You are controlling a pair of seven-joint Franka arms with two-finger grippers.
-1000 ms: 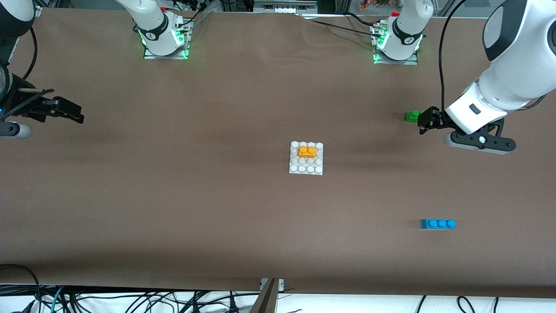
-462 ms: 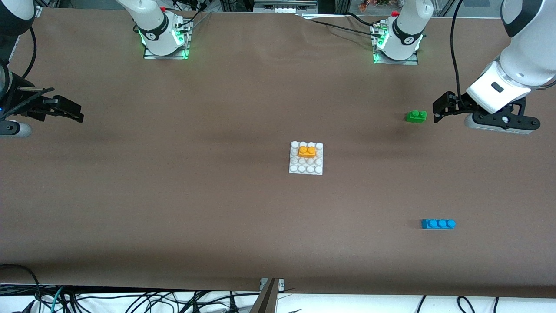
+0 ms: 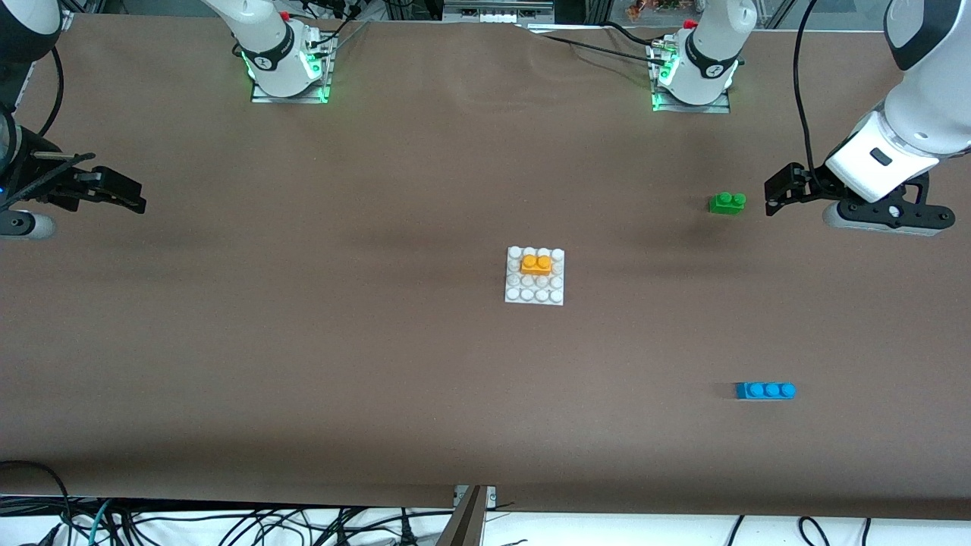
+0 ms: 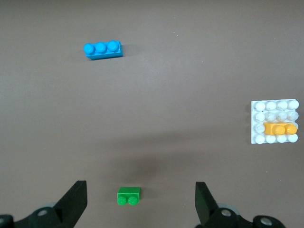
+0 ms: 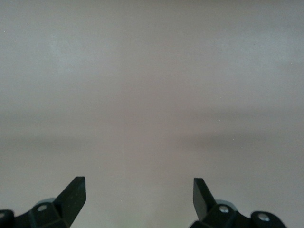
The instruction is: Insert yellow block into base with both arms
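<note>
The yellow block sits pressed onto the white studded base in the middle of the table; the left wrist view also shows the yellow block on the base. My left gripper hovers open and empty at the left arm's end of the table, just beside the green brick. In its own wrist view the left gripper holds nothing between its wide jaws. My right gripper waits open at the right arm's end of the table, and the right gripper sees only bare table.
A green two-stud brick lies on the table under the left gripper's view. A blue three-stud brick lies nearer the front camera toward the left arm's end. Both arm bases stand along the table's back edge.
My left arm has drawn back from over the green brick toward its own end of the table. The green brick is now uncovered. The right arm has not moved.
</note>
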